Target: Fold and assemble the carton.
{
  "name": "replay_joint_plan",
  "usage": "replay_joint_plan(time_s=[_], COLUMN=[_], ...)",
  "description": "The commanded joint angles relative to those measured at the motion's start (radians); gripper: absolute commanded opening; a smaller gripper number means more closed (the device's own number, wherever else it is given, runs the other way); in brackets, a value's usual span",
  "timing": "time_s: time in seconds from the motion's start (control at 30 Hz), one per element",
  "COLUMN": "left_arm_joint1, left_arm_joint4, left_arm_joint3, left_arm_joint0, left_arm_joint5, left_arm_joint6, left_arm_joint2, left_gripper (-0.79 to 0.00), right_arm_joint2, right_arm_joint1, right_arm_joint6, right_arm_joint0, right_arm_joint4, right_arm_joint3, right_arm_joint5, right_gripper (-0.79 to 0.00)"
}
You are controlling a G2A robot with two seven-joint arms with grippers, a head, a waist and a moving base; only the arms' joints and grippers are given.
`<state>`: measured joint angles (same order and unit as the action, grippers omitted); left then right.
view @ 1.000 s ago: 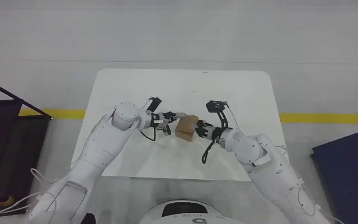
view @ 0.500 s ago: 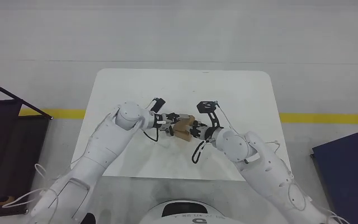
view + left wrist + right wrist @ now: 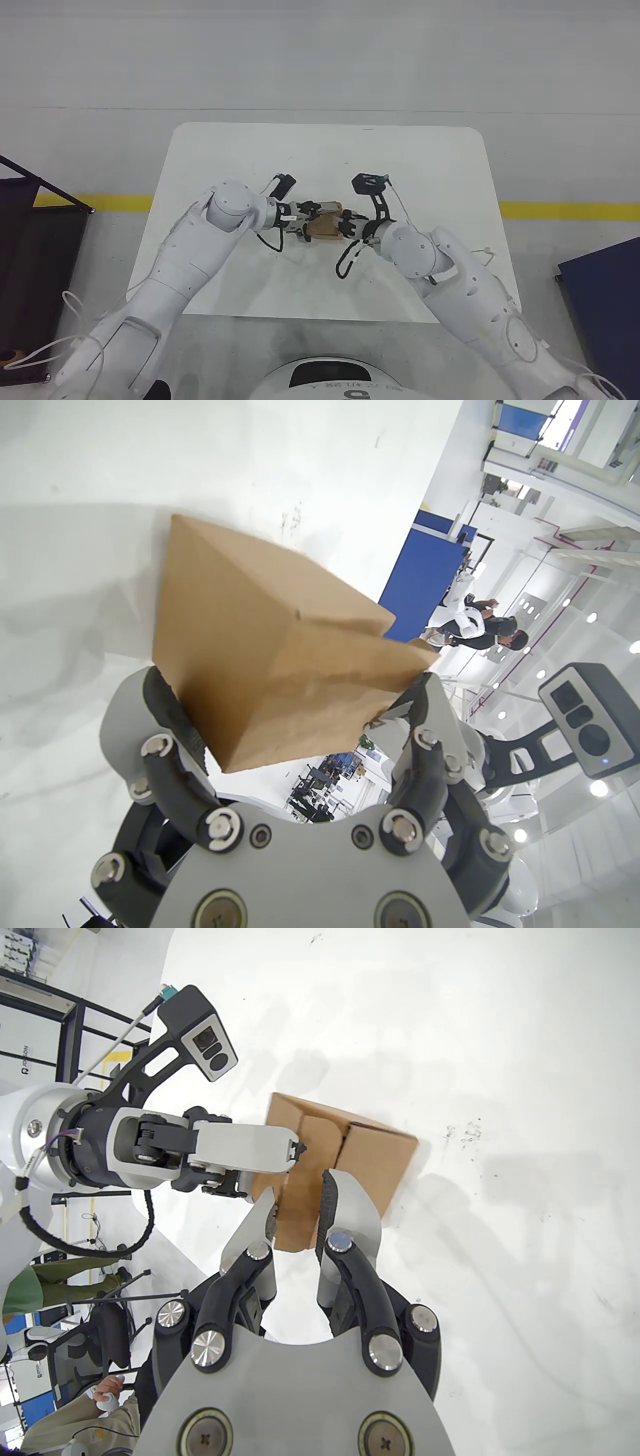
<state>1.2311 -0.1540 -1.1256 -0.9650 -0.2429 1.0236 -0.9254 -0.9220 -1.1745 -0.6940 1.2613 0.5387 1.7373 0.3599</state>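
Note:
A small brown carton rests on the middle of the white table, between both grippers. My left gripper is open around it from the left, one finger on each side of the box body. In the left wrist view a folded flap edge sticks out near one fingertip. My right gripper meets the carton from the right. In the right wrist view its fingers are closing on a flap of the carton, opposite the left gripper.
The table's far half and right side are bare. A dark stand lies off the table's left edge and a blue panel off its right. A yellow line runs across the floor.
My right arm has moved left up to the carton and its fingers have come onto the flap. The left gripper has shifted slightly right and the carton slightly left.

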Motion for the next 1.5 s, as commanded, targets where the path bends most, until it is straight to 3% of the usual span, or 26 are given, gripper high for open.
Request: replay_joint_plan(time_s=[0.0,0.27,0.43,0.63,1.0,1.27,1.47], left_arm_joint1=[0.0,-0.003,-0.007,-0.022,-0.058,-0.017,-0.002], left_arm_joint4=[0.001,-0.001,-0.006,-0.035,-0.038,-0.085,-0.136], left_arm_joint3=[0.0,-0.009,-0.019,-0.013,-0.091,-0.066,0.0], left_arm_joint0=[0.0,-0.001,-0.007,-0.021,-0.092,-0.078,-0.053], left_arm_joint5=[0.0,0.002,0.006,0.003,0.0,0.046,0.079], left_arm_joint6=[-0.002,-0.002,-0.002,-0.04,-0.09,-0.205,-0.219], left_arm_joint2=[0.0,-0.002,-0.011,-0.078,-0.19,-0.082,-0.063], left_gripper=[0.0,0.0,0.0,0.0,0.0,0.0,0.0], right_arm_joint2=[0.005,0.02,0.018,0.012,-0.04,-0.079,-0.081], right_arm_joint1=[-0.002,-0.009,-0.012,-0.015,-0.012,-0.015,-0.013], right_arm_joint6=[-0.003,-0.02,-0.022,-0.017,0.011,0.075,0.055], right_arm_joint0=[-0.006,-0.02,-0.02,-0.019,0.013,0.042,0.046], right_arm_joint4=[0.007,0.031,0.027,0.018,-0.006,-0.049,-0.033], right_arm_joint3=[-0.006,-0.018,-0.018,-0.018,0.01,0.04,0.049], right_arm_joint5=[0.013,0.036,0.034,0.03,0.013,0.027,0.012], right_gripper=[-0.643,-0.674,-0.554,-0.551,-0.548,-0.486,-0.499])
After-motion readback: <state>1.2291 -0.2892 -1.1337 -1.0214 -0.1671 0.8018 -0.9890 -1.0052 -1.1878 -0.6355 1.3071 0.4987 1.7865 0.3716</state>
